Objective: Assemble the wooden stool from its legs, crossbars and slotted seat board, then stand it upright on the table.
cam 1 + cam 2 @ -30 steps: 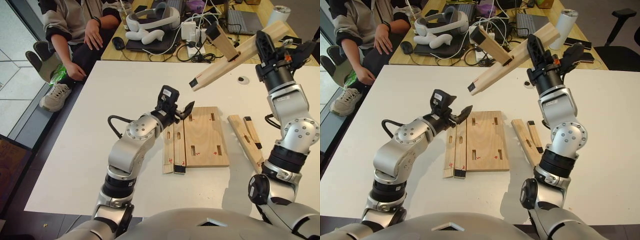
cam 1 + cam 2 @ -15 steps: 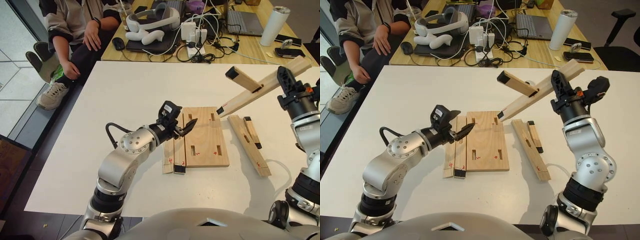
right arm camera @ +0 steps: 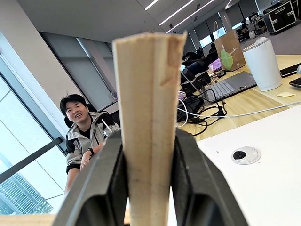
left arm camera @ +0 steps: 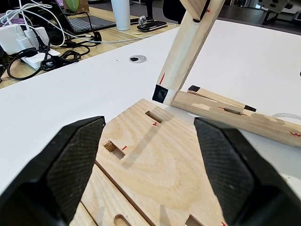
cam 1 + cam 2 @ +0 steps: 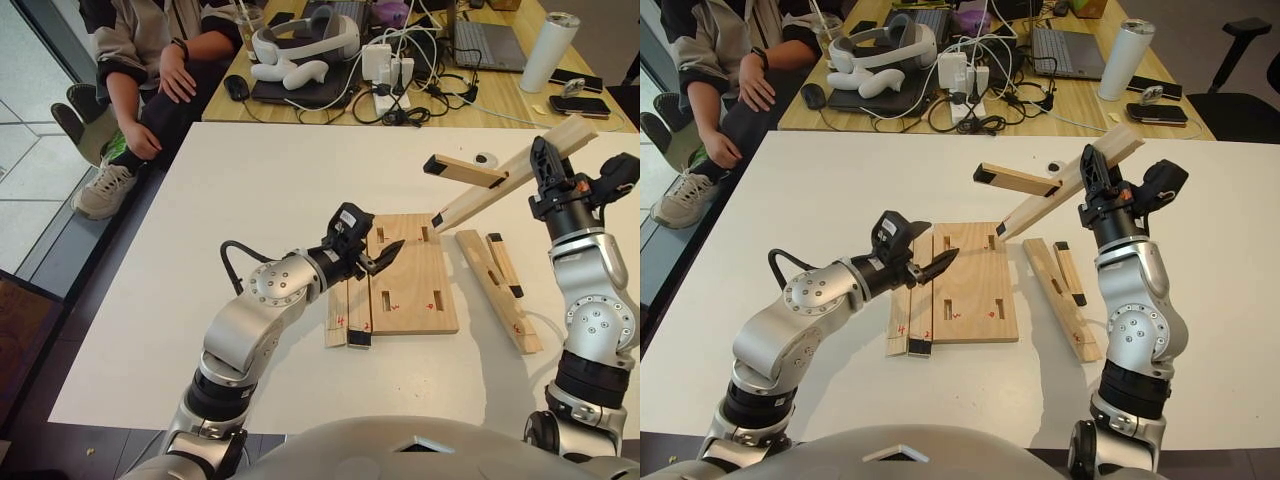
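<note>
The slotted seat board [image 5: 412, 285] lies flat mid-table. Two slotted wooden pieces [image 5: 348, 298] lie along its left edge, and two more [image 5: 498, 283] lie to its right. My right gripper [image 5: 545, 172] is shut on a wooden leg [image 5: 495, 190], seen between the fingers as leg [image 3: 149, 136]. The leg slants down, and its black-tipped end [image 4: 162, 93] sits at the board's far right corner. A crossbar [image 5: 462, 170] sticks out of the leg to the left. My left gripper [image 5: 380, 255] hovers open over the board's left part, its fingers [image 4: 75, 160] wide apart and holding nothing.
A cable grommet [image 5: 486, 158] sits in the table behind the leg. The desk beyond holds a headset [image 5: 300, 45], power strip and cables [image 5: 390, 85], and a tumbler [image 5: 549, 50]. A person sits at the far left corner.
My right arm has swung the leg and crossbar down from high above the table, bringing the black tip to the board's far right corner. My left gripper has shifted slightly right over the board.
</note>
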